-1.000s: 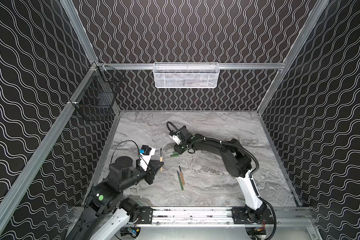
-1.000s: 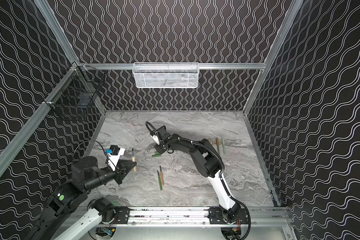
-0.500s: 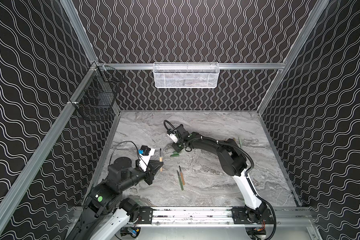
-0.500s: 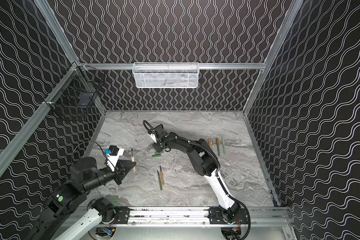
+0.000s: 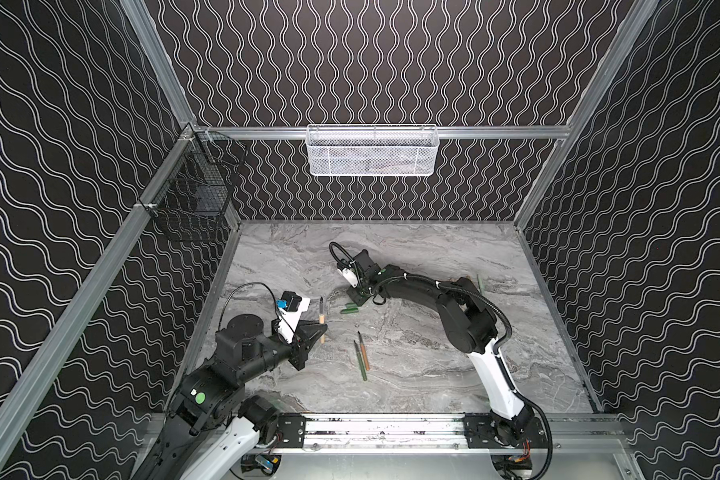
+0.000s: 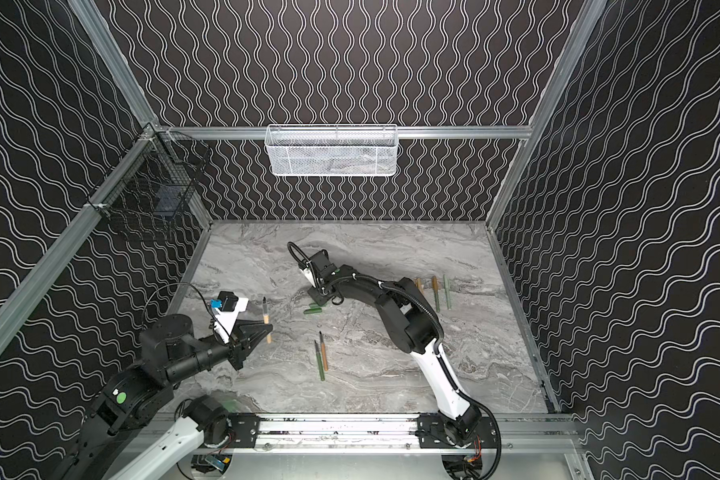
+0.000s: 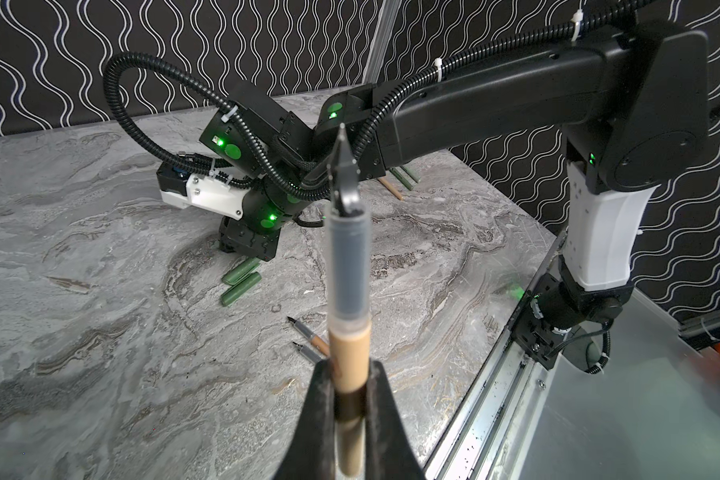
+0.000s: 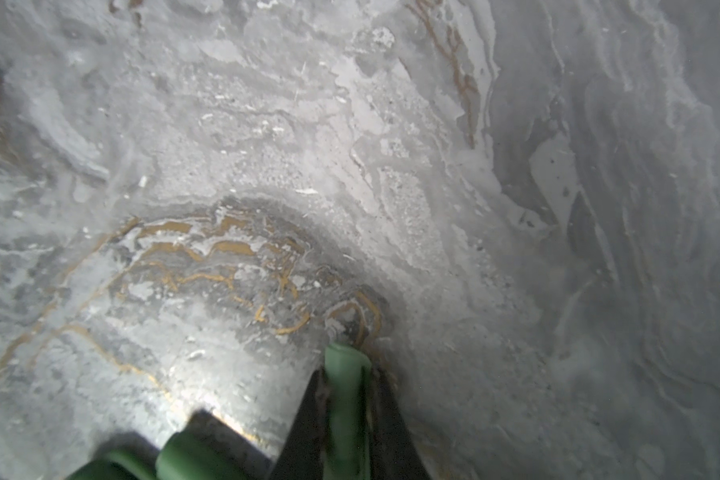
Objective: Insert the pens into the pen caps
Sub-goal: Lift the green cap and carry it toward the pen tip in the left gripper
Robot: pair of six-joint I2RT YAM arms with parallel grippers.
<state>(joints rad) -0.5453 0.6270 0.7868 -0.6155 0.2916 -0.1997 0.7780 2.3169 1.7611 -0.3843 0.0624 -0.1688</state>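
Left gripper [image 7: 350, 370] clamps a tan dark-tipped pen [image 7: 348, 266] upright, near left. Right gripper [image 8: 348, 380] pinches a stubby green pen cap [image 8: 345, 361], at centre.

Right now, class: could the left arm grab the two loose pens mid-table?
Probably not yet: nothing blocks the way to the loose pens, but the left gripper is shut on a tan pen.

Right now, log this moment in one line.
left gripper: shut on tan pen, tip up | right gripper: shut on green pen cap | pen not yet capped

Lab test cell: aluminium rails [image 5: 495, 132], wavy-patterned walls [image 5: 350, 62], marbled tabletop [image 5: 412, 374].
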